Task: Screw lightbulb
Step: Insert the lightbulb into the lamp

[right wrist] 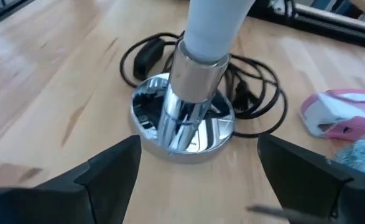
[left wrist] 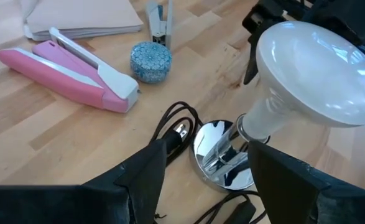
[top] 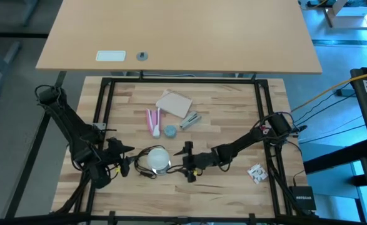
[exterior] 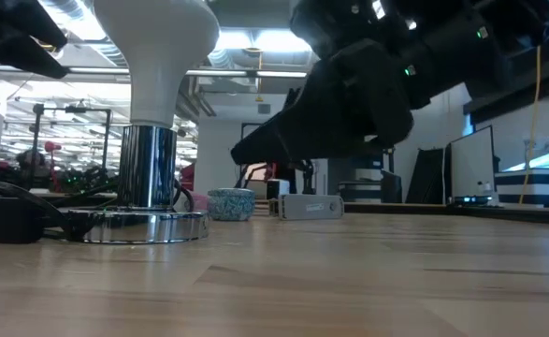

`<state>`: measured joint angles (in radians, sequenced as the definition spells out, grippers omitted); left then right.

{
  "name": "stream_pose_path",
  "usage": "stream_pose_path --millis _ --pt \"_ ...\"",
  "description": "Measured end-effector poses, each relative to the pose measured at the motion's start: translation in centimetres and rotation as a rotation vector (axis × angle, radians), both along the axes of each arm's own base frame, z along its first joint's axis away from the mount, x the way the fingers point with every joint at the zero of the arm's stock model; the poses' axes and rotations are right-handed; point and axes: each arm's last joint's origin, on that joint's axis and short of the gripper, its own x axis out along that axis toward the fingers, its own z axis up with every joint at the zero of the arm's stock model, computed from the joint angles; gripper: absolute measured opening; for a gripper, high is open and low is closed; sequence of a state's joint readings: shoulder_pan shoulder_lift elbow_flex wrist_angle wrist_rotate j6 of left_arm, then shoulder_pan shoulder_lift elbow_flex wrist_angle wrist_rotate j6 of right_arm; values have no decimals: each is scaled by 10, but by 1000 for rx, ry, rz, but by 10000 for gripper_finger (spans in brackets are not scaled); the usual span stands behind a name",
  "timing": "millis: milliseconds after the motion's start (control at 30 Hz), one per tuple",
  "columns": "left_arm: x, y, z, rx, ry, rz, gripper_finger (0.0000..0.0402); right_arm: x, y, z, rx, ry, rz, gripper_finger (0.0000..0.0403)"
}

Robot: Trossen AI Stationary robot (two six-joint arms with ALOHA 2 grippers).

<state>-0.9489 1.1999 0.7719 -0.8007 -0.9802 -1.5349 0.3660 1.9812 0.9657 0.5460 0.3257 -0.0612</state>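
Observation:
The lightbulb (top: pixel 159 157) is pale white with a wide dome. It stands upright with its narrow end in a chrome socket on a round chrome base (right wrist: pixel 182 124), which rests on the wooden table. It also shows in the low view (exterior: pixel 157 47) and the left wrist view (left wrist: pixel 319 68). My left gripper (top: pixel 125 157) is open just left of the base, with its fingers (left wrist: pixel 145 180) on either side of the base in its wrist view. My right gripper (top: pixel 188 161) is open just right of the base, and the socket stands ahead between its fingers (right wrist: pixel 114 168).
A black cord (left wrist: pixel 176 124) loops on the table around the base. Farther back lie a pink stapler (top: pixel 152 120), a small light-blue round cap (top: pixel 170 131), a tan pad (top: pixel 174 103) and a silver object (top: pixel 190 120). A small white packet (top: pixel 256 172) lies at the right.

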Motion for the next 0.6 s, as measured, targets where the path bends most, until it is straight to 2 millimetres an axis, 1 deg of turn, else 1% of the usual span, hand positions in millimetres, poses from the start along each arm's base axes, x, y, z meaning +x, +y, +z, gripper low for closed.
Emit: stream_pose_path --millis 133,233,367,433,500,600 --pt "0 0 0 0 1 0 221 0 -1 0 -22 4 -41 328" --pt "0 0 0 2 2 -1 221 0 -1 -1 25 8 -68 328" --pt "0 0 0 2 2 0 221 0 -1 0 40 -1 -61 328" --pt "0 0 0 0 2 1 221 0 0 1 57 -29 -27 328" --pt "0 0 0 1 1 1 221 -6 -1 -3 84 -62 3 328" --pt "0 0 0 1 2 0 221 -22 -8 -11 111 -146 -6 328"
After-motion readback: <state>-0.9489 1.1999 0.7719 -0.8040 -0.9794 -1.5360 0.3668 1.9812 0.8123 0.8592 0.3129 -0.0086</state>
